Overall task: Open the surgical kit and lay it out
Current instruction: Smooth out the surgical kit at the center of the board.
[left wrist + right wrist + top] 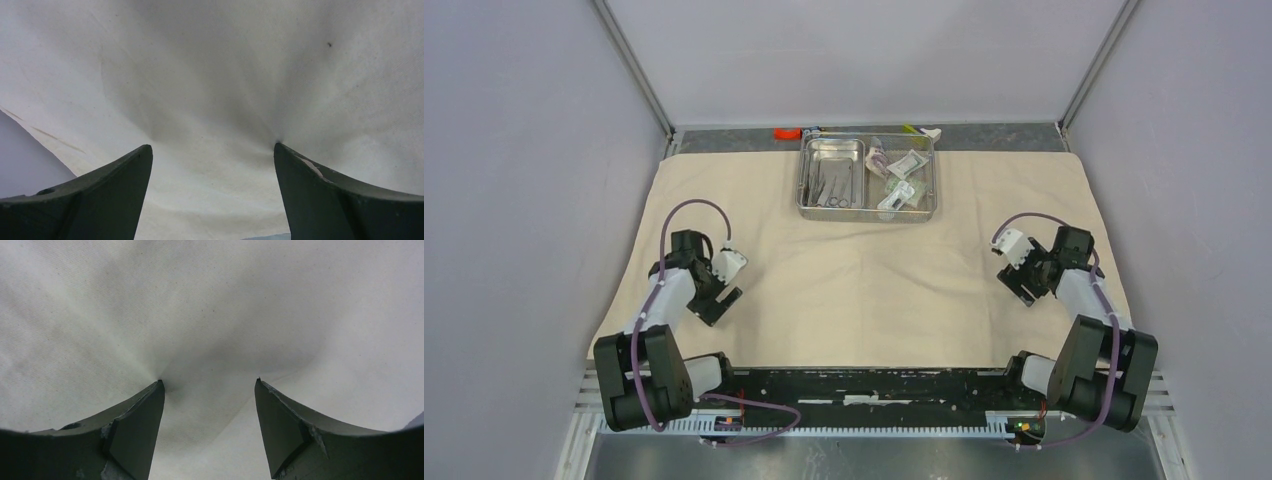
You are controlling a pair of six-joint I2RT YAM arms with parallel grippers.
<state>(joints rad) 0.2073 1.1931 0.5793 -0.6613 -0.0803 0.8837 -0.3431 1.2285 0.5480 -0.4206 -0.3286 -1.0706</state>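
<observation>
Beige cloth wrap (854, 290) shows between both sets of jaws. The left gripper (212, 146) and right gripper (209, 381) stand spread wide, tips dimpling the fabric and pinching nothing. The wrap lies open and flat. Out from them, the steel tray (869, 215) sits far and toward the middle, on the wrap's far edge, its long axis running left to right. Neither arm looks clearly nearer. The inner tray (832, 150) of instruments (832, 185) fills its left half, by the left arm's side; the packets (902, 180) fill its right half.

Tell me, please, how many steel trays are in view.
2: the large tray at the cloth's far edge, and a smaller tray inside its left half. No others show.
</observation>
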